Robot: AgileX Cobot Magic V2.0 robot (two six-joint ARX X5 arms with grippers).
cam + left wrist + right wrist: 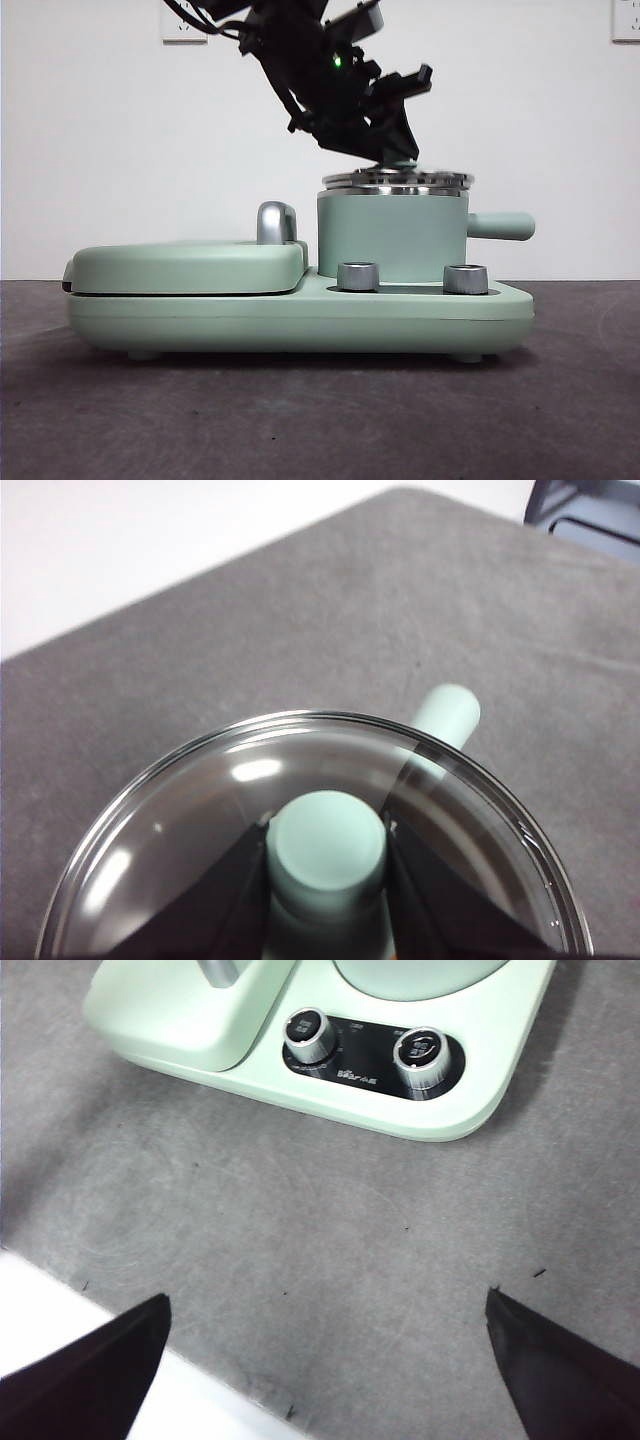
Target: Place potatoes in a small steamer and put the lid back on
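Note:
The glass lid [397,180] lies level on top of the mint-green steamer [392,235], steel rim against steel rim. My left gripper [396,152] comes down from above and is shut on the lid's mint-green knob [326,842], one black jaw on each side. Through the lid's glass [170,865] I see only reflections; the potato is hidden. The steamer's stubby handle [448,715] sticks out past the lid. My right gripper [325,1360] is open and empty, above the grey table in front of the appliance.
The steamer stands on a mint-green base [300,315] with two steel dials [358,276] [465,278]. A flat griddle cover [190,265] with a chrome handle [277,222] takes up the base's left half. The table [300,1230] is grey.

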